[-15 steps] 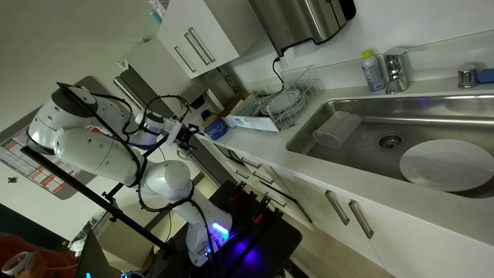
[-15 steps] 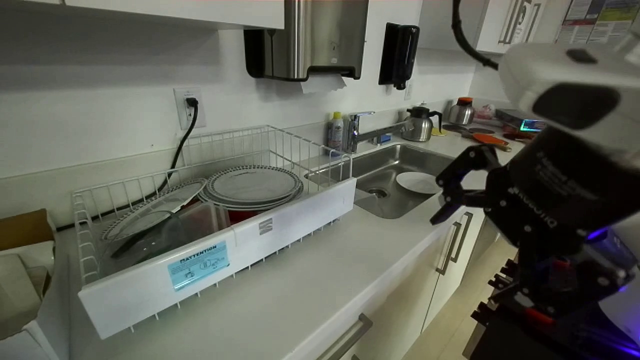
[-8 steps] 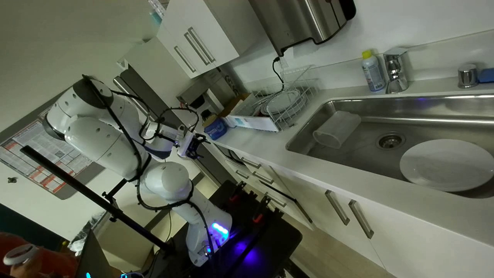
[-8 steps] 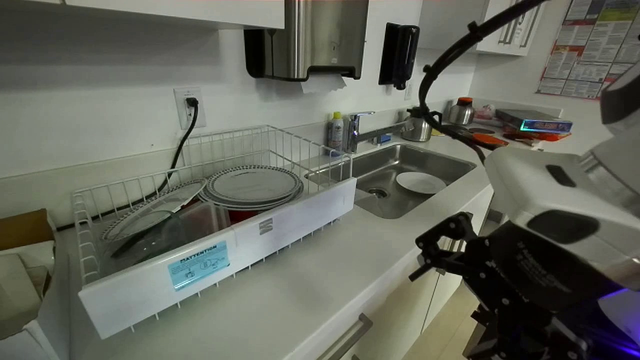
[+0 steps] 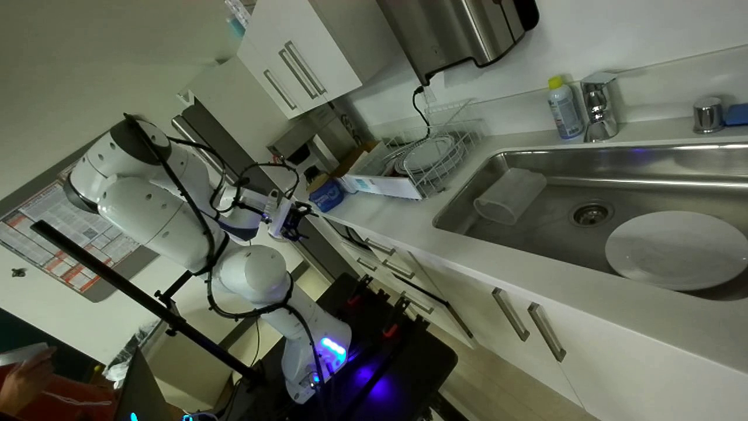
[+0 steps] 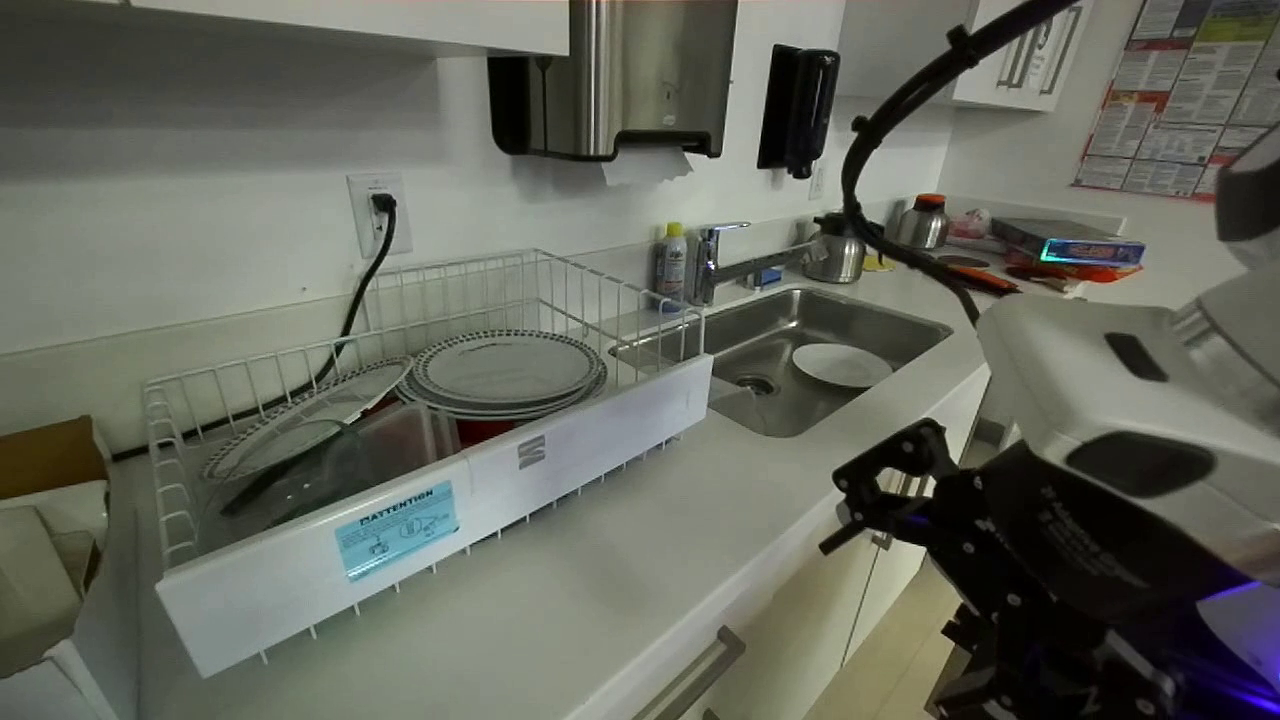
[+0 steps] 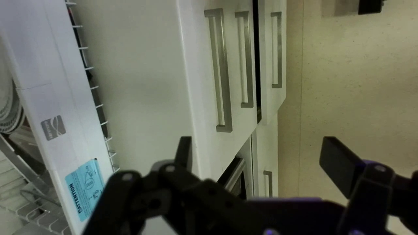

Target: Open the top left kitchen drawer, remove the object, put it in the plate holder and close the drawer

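The top left kitchen drawer [image 7: 225, 140] has a flat white front with a silver bar handle [image 7: 225, 71] and looks shut in the wrist view. Its handle also shows low in an exterior view [image 6: 695, 680]. The inside of the drawer and any object in it are hidden. The plate holder, a wire dish rack with a white front panel [image 6: 610, 430], stands on the counter with several plates inside. My gripper [image 7: 259, 156] is open and empty. It hovers in front of the counter edge, its fingers apart with the drawer fronts beyond them.
A lower drawer front [image 7: 274, 104] stands slightly out, with a dark gap above it. The sink [image 5: 561, 257] holds a round white plate [image 5: 678, 248] and a clear container [image 5: 511, 196]. A blue jar [image 5: 327, 195] and a cardboard box [image 6: 45, 460] stand beside the rack.
The arm and gripper have moved lower and closer to the drawer side, and have stayed nearly still over the last half second. The gripper stays open. The drawer has not moved.
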You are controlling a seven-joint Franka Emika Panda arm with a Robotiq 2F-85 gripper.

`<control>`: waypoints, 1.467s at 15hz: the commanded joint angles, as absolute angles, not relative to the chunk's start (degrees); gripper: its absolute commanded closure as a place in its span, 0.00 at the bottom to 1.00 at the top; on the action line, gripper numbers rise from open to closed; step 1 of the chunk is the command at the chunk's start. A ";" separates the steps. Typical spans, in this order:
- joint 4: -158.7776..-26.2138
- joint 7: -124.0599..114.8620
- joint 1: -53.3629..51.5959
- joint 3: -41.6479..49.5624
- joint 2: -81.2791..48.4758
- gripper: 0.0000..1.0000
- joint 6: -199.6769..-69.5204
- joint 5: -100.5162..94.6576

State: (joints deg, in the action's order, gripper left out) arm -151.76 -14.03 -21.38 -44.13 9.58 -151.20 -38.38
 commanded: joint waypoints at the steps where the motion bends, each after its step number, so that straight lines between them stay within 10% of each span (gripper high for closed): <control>1: -149.72 -16.59 -22.73 -48.65 10.27 0.00 -143.08 -41.80; 12: -149.24 -43.91 -20.60 -60.81 -0.88 0.00 -133.04 -74.40; 22: -141.77 -69.45 -31.50 -45.37 -33.40 0.00 -113.04 -108.56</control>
